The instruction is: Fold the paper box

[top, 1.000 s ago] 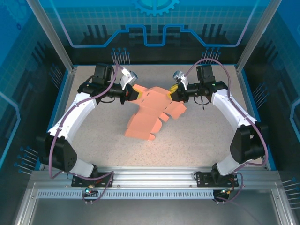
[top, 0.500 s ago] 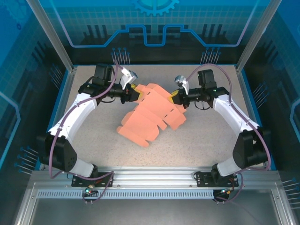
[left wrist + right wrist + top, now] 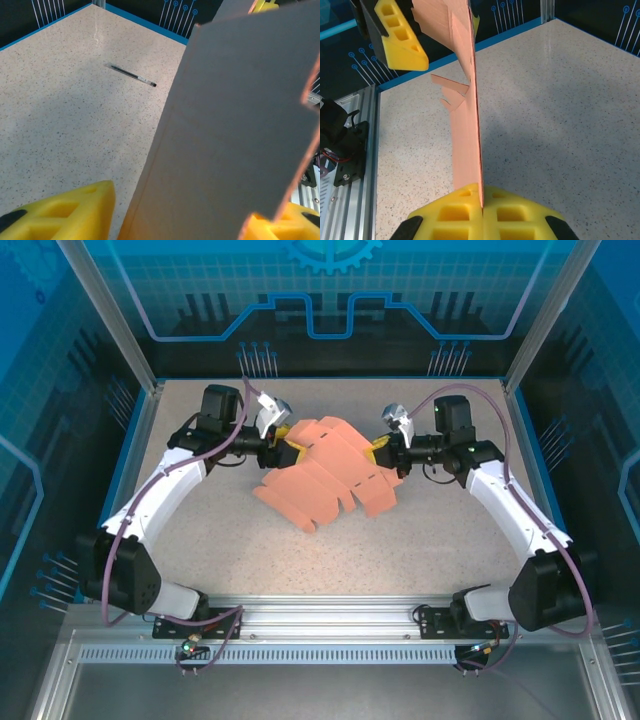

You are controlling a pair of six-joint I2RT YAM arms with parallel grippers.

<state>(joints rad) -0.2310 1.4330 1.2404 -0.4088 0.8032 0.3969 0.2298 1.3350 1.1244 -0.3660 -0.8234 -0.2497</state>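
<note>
The paper box is a salmon-orange flat cut-out with rounded tabs, held up off the table between the two arms. My right gripper is shut on its right edge. In the right wrist view the card runs edge-on out of the closed yellow pads. My left gripper is at the card's left edge. In the left wrist view its yellow fingers stand wide apart, and the card's shaded underside passes between them, covering part of the right one.
A thin dark pen lies on the speckled table beyond the left gripper. Blue-edged walls and metal posts ring the table. The aluminium rail with the arm bases runs along the near edge.
The card has swung round and now spreads flatter between the grippers, its lower tabs shifted left. The right gripper moved right and nearer, and the left gripper hardly moved.
</note>
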